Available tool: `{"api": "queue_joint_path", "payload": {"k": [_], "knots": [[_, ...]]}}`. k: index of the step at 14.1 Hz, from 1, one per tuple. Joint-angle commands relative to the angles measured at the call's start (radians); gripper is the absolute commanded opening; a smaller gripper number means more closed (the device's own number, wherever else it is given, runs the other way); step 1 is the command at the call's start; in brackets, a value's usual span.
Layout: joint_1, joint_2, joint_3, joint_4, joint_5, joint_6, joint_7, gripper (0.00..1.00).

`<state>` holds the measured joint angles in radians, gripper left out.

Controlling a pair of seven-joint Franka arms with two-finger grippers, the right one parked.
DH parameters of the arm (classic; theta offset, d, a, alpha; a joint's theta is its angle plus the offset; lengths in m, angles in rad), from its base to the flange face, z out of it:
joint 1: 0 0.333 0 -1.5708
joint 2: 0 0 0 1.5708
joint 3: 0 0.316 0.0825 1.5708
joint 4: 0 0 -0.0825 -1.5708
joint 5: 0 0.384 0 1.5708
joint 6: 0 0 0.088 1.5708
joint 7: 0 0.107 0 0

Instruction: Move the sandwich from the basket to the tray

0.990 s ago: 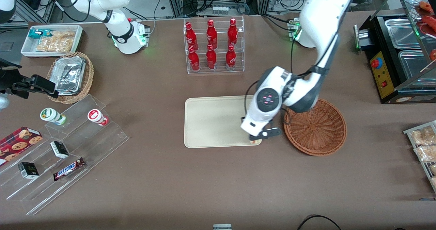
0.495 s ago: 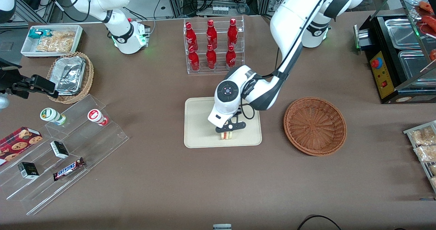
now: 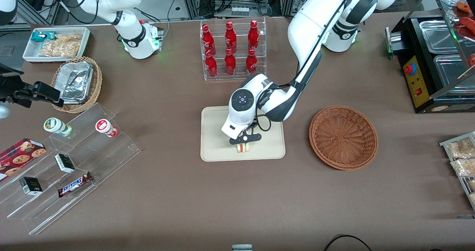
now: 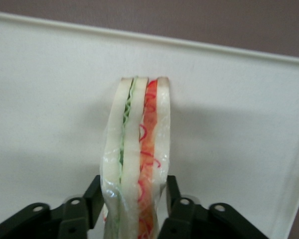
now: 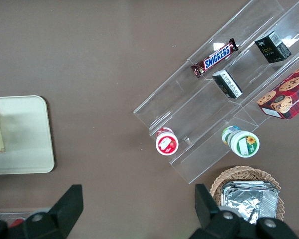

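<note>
Now we see the gripper (image 3: 245, 141) over the tray (image 3: 215, 132), its jaws clamped on the sandwich (image 4: 137, 159), well apart from the basket (image 3: 343, 137).

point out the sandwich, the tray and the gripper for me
sandwich (image 4: 137, 159), left wrist view, on its layered edge
tray (image 3: 215, 132), front view, on bare floor of it
gripper (image 3: 244, 141), front view, midway between fingertips, shut on the sandwich over the tray

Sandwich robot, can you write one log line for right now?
gripper: shut on sandwich | sandwich: over tray | basket: empty | release: not yet
</note>
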<state>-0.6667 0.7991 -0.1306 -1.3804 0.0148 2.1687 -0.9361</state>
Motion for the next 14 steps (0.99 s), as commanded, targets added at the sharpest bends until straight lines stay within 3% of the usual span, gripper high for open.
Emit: {"api": "queue_joint_path", "payload": {"k": [1, 6, 11, 14], "knots": [[-0.001, -0.101, 0.009, -0.021, 0.011, -0.056, -0.006, 1.00], [0.051, -0.300, 0.086, -0.037, -0.005, -0.387, 0.003, 1.00], [0.185, -0.347, 0.086, -0.097, -0.001, -0.409, 0.017, 1.00], [0.242, -0.412, 0.089, -0.190, 0.010, -0.420, 0.114, 1.00]]}}
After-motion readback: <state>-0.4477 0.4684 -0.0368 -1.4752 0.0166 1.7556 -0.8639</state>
